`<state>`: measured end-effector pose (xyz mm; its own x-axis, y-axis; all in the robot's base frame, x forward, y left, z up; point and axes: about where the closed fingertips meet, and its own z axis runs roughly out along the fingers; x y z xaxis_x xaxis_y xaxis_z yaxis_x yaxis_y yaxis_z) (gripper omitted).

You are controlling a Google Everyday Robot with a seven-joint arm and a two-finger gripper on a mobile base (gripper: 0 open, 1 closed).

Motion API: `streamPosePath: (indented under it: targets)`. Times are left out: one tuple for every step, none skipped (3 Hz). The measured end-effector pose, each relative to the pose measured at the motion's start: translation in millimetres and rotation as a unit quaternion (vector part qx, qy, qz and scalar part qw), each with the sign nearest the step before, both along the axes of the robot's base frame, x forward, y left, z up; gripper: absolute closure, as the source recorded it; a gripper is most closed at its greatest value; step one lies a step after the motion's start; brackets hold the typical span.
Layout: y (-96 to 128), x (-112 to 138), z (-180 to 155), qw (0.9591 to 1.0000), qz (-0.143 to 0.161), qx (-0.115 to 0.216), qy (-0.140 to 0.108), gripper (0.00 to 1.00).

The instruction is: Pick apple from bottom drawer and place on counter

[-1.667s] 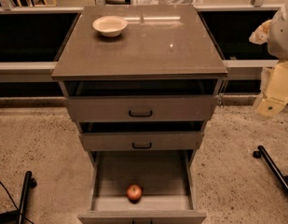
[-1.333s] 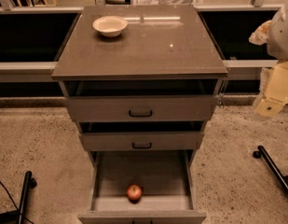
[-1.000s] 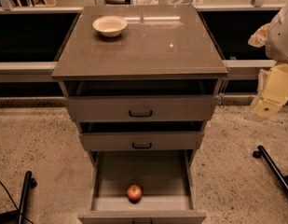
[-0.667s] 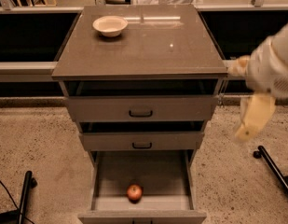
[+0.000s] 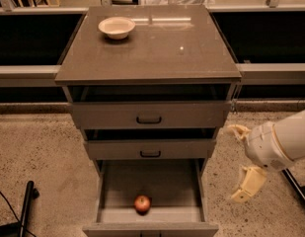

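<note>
The apple point(image 5: 142, 204), small and red-orange, lies on the floor of the bottom drawer point(image 5: 157, 181), near its front. The drawer is pulled out wide. The two shallower drawers above it stand slightly open. The counter point(image 5: 157, 53) is the cabinet's glossy grey-brown top. My gripper point(image 5: 241, 162), with cream fingers on a white arm, hangs in the air to the right of the cabinet, level with the lower drawers. It is open and empty, well to the right of the apple and above it.
A white bowl point(image 5: 116, 27) stands at the counter's back left. A black pole point(image 5: 26, 206) lies on the speckled floor at the lower left. Grey rails run left and right behind the cabinet.
My arm has swung down and to the left from the right edge of the view, to beside the lower drawers. The apple, the drawers and the bowl have not moved.
</note>
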<state>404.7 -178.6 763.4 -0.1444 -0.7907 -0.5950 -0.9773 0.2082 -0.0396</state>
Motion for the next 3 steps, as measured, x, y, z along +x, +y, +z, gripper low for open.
streamPosePath:
  targets:
    - [-0.8, -0.7, -0.9, 1.0000, 0.004, -0.002, -0.005, 0.00]
    - [-0.3, -0.7, -0.4, 1.0000, 0.003, -0.002, -0.004, 0.00]
    - [39.6, -0.2, -30.5, 0.9977, 0.025, 0.062, -0.004, 0.00]
